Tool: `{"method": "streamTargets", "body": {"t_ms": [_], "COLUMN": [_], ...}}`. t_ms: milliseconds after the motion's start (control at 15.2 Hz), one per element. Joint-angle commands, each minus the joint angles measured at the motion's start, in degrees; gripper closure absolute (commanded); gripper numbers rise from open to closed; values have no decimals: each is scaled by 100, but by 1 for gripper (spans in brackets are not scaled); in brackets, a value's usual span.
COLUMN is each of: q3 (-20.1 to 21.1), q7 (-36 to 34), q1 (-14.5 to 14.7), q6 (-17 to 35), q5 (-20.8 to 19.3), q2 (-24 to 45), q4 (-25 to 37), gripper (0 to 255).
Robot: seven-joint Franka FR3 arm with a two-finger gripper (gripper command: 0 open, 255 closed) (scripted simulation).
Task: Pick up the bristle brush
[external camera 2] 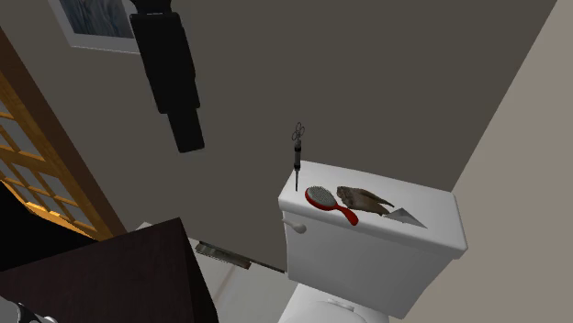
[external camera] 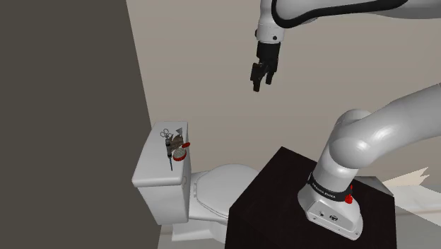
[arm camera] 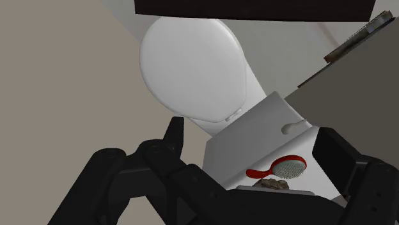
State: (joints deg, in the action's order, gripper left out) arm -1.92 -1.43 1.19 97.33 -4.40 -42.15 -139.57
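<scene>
The bristle brush (external camera: 181, 153) is red with a grey bristle pad and lies flat on the white toilet tank lid (external camera: 152, 172). In the second exterior view the brush (external camera 2: 327, 203) rests near the lid's front edge (external camera 2: 432, 240), handle toward the lower right, in front of a brown bird-like figure. My black gripper (external camera: 259, 76) hangs high in the air, well above the tank and toward the shoulder view's right, with its fingers apart and nothing between them. In the wrist view the brush (arm camera: 284, 169) shows far below, between the open fingers (arm camera: 174, 131) and apart from them.
A brown bird-like figure (external camera 2: 364, 198), a grey triangular piece (external camera 2: 405, 217) and a thin dark tool (external camera 2: 297, 158) share the tank lid with the brush. The shut toilet lid (external camera: 212, 191) lies beside the dark stand (external camera: 279, 191). A wooden glazed door (external camera 2: 32, 170) stands at the second exterior view's left.
</scene>
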Motion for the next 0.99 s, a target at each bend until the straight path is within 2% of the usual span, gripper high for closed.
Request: {"method": "streamTargets", "body": {"t_ms": [0,462,924], "q3": [0,276,501], "q7": [0,-853,-1592], "q1": [0,38,89], "q6": [0,1254,2444], "q5": [0,424,780], "q2": [0,1087,2479], "q4": [0,-228,-38], "gripper": [0,0,0]}}
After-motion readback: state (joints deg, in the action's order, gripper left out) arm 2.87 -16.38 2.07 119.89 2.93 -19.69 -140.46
